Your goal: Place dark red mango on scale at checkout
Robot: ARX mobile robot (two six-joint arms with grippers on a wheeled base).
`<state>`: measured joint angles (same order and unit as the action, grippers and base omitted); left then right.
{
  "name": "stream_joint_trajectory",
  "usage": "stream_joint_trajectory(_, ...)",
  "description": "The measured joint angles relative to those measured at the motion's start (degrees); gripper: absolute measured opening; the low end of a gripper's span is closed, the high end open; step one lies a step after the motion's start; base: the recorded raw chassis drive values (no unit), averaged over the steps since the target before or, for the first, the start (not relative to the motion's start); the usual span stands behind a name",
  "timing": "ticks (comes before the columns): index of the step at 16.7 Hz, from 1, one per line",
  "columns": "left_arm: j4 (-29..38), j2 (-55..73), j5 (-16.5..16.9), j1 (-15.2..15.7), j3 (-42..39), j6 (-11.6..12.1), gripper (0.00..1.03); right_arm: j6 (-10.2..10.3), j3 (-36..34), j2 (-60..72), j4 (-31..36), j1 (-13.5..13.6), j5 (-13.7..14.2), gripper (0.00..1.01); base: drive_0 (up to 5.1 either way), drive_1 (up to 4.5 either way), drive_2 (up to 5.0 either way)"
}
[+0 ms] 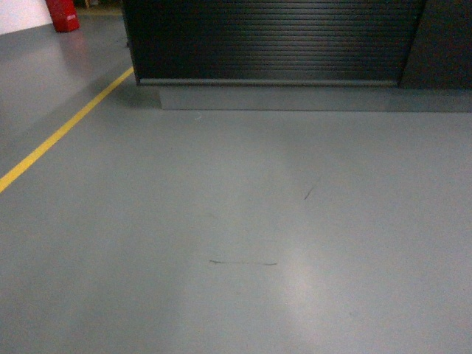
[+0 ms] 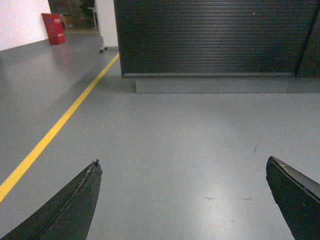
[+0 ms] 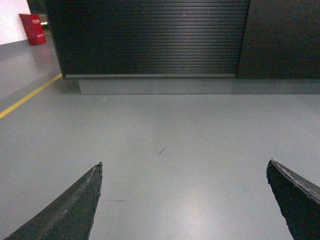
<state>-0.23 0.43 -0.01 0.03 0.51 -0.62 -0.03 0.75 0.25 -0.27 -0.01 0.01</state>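
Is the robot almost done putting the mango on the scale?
Not nearly. No mango or scale shows in any view. Done so far: the robot faces the checkout, its ribbed black front ahead across bare grey floor. In hand: nothing, since the left gripper and right gripper are both open and empty. Left to do: get the mango, reach the counter and set it on the scale.

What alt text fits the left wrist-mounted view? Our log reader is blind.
Open left gripper, its jaws wide apart and holding nothing, above grey floor. Ahead stands the checkout with its ribbed black front; a yellow floor line runs along the left toward a red object.
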Motion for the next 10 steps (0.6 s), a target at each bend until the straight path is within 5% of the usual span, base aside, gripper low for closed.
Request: stream_joint_trajectory(10, 0.0, 0.0, 0.0, 0.0, 0.0, 0.0, 0.98, 0.0, 0.0, 0.0, 0.0, 0.0, 0.0, 0.98, -0.1, 4.18, -4.3)
